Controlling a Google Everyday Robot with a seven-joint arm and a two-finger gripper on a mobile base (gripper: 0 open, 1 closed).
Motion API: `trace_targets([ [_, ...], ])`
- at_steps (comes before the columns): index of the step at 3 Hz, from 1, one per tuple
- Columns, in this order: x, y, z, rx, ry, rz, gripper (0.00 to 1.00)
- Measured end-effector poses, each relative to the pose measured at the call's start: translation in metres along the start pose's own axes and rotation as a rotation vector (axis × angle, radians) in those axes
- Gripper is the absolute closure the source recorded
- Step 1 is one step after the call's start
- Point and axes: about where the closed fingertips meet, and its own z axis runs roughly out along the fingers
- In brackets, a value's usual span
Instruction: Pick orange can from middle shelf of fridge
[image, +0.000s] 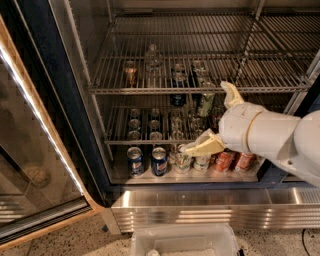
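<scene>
The orange can (131, 73) stands upright at the left of the middle shelf (112, 91), a chrome wire rack inside the fridge (70, 100). My gripper (203, 117) is open in front of the fridge's right half. One cream finger (229, 93) points up across the top shelf's front rail. The other finger (200, 146) points left and down in front of the cans on the lower levels. The gripper is well to the right of the orange can and below it, holding nothing. My white arm (280, 140) hides the middle shelf's right end.
A clear bottle (152, 58) and several cans share the middle shelf. Two blue cans (135, 161) and red-orange cans (225, 160) stand on the fridge floor. The glass door (30, 150) hangs open at left. A clear plastic bin (185, 241) sits below the ribbed steel base panel (200, 210).
</scene>
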Motion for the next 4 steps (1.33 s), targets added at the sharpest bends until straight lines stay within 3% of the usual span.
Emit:
trace_targets([
  [1,0.021,0.022,0.017,-0.004,-0.067,0.086,0.00],
  [3,0.023,0.036,0.030,-0.029,-0.105,0.112,0.00],
  [4,0.042,0.047,0.035,0.029,-0.144,0.160,0.00],
])
